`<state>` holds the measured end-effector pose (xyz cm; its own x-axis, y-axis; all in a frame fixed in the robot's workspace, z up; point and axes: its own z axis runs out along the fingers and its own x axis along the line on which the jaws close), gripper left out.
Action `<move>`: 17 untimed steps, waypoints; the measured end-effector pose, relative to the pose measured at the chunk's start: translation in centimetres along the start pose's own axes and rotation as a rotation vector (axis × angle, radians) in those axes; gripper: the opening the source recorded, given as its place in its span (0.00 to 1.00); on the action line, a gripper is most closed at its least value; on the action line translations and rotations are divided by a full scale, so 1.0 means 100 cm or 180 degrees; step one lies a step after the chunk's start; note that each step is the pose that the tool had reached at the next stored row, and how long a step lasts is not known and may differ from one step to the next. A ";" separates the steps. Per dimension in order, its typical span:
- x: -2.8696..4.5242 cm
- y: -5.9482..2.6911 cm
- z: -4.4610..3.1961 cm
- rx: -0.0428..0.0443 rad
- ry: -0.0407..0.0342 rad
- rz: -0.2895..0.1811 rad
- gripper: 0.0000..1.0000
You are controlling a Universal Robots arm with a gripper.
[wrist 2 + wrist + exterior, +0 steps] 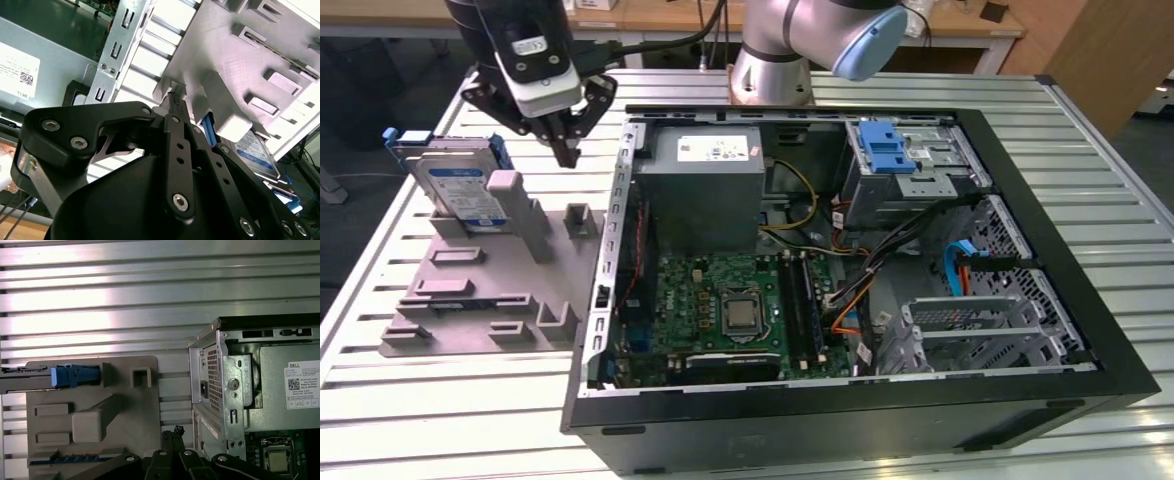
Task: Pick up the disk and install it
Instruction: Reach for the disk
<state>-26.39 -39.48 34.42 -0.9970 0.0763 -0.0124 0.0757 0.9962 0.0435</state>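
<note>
1. Two fingers of the gripper point(567, 158) are pressed together to one point and hold nothing; the second wrist view shows the fingertips point(173, 102) meeting in the same way.
2. The gripper hangs above the grey holder point(494, 290), between the disk point(460, 190) and the open computer case point(854, 430), and touches neither.
3. The disk stands upright on its edge in the holder's far slot, at the exterior view's left, near the gripper.
4. I judge that the step in hand is the approach for the pick. The jaws should open wider than the disk's thin side and be centred over its top edge before they go down.
5. The lift should go straight up, because a tilted pull may jam the disk against the holder's posts.
</note>
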 end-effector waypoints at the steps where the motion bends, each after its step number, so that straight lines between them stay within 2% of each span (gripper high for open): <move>1: 0.0003 0.0000 0.0001 0.0000 0.0000 0.0000 0.11; 8: 0.0047 0.0012 0.0006 0.0000 0.0000 0.0000 0.11; 12: 0.0135 0.0059 0.0008 0.0000 0.0000 0.0000 0.11; 17: 0.0279 0.0096 0.0008 0.0000 0.0000 0.0000 0.11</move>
<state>-29.10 -38.31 34.35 -0.9970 0.0762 -0.0124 0.0756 0.9962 0.0434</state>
